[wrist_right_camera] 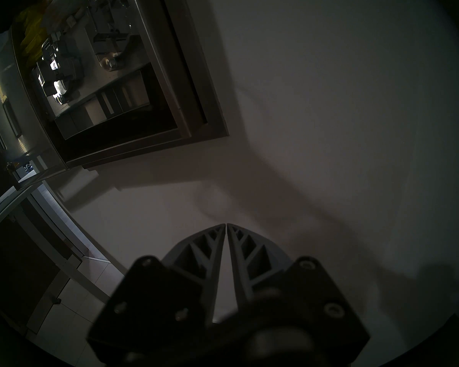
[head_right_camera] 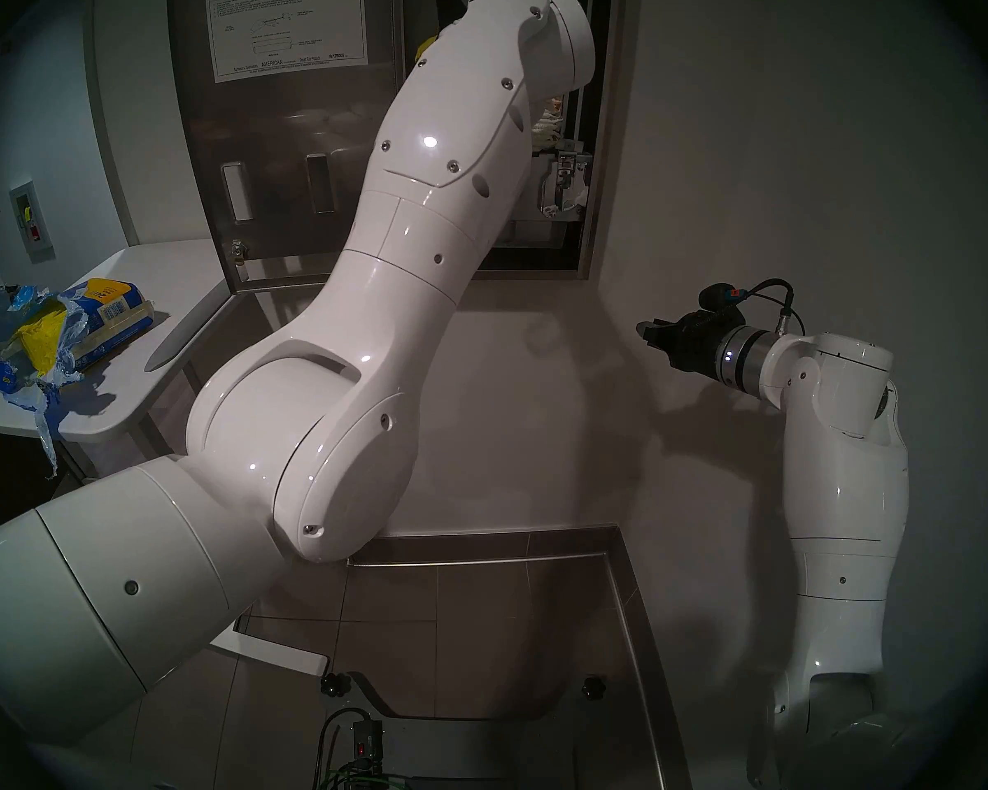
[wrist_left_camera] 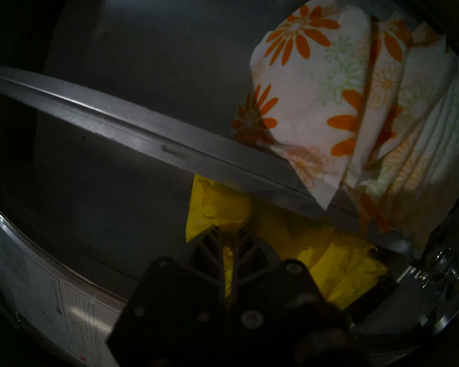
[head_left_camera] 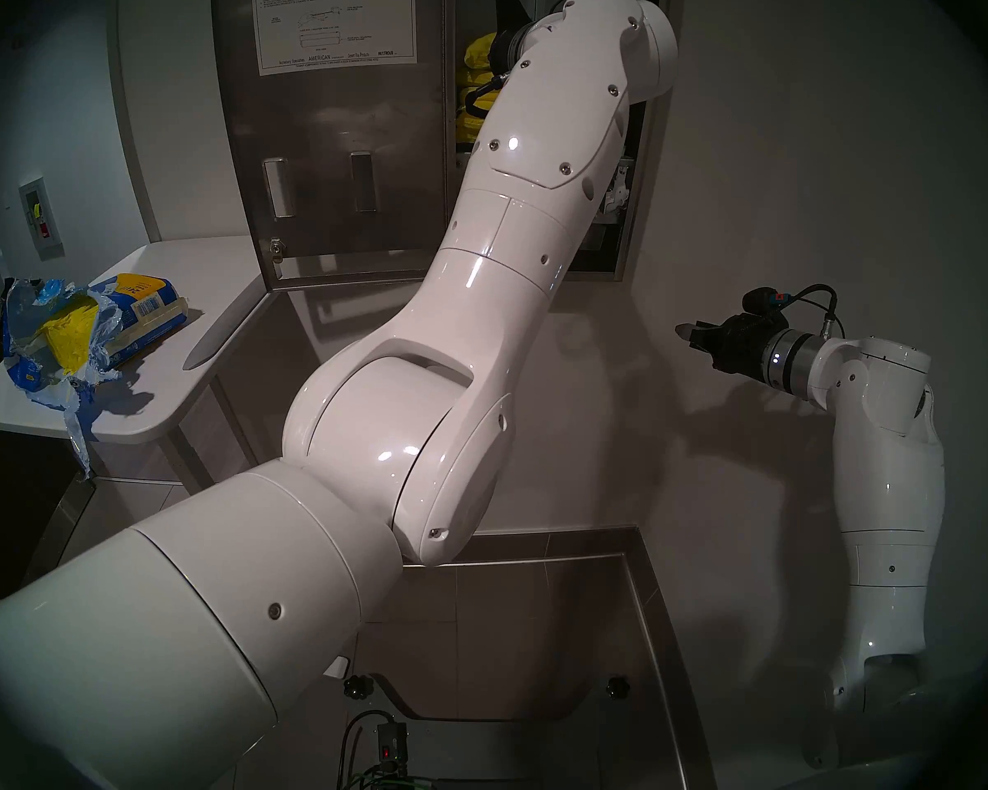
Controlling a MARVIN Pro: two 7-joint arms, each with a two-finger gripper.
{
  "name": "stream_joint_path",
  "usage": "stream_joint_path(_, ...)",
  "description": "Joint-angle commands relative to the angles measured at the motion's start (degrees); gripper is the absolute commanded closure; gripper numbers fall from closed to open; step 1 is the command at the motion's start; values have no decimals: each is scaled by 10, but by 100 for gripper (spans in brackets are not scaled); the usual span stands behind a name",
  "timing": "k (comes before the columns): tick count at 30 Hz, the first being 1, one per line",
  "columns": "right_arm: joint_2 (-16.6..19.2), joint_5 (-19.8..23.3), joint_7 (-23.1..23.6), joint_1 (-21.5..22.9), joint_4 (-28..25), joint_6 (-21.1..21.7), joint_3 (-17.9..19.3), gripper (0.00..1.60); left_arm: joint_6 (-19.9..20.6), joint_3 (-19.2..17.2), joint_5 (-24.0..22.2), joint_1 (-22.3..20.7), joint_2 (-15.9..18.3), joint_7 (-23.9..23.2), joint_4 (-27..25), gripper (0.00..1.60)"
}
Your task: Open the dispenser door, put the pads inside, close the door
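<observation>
While head views hide it, left gripper (wrist_left_camera: 229, 232) seemingly pinches a yellow pad (wrist_left_camera: 215, 207); right gripper (wrist_right_camera: 227, 224) closed, empty.

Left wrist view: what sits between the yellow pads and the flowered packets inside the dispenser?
A grey metal divider runs slantwise between them: yellow pads below it, flowered packets above, their corners overlapping its edge.

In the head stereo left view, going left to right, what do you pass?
Torn blue-and-yellow pack on the white table → open dispenser door with its instruction sheet → yellow pads inside the cabinet → right end effector.
</observation>
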Motion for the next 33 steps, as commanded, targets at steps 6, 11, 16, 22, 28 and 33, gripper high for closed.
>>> stream_joint_path(6,3,1,0,16,-16,-1,1,108,13,-26,-3,-83,10,28,41,160)
stream_joint_path(11,3,1,0,16,-16,-1,1,108,7,-38,-7,-91,14,35,41,160)
stream_joint_path(16,3,1,-1,16,-16,-1,1,108,9,-44,-21,-98,4,30,38,160)
stream_joint_path(22,3,1,-1,16,-16,-1,1,108,4,-40,-31,-87,0,19,9,125)
stream_joint_path(28,3,1,-1,16,-17,-1,1,108,2,-29,-37,-72,0,3,-20,67)
stream_joint_path(33,3,1,-1,16,-17,-1,1,108,4,-18,-34,-62,0,-19,-42,0)
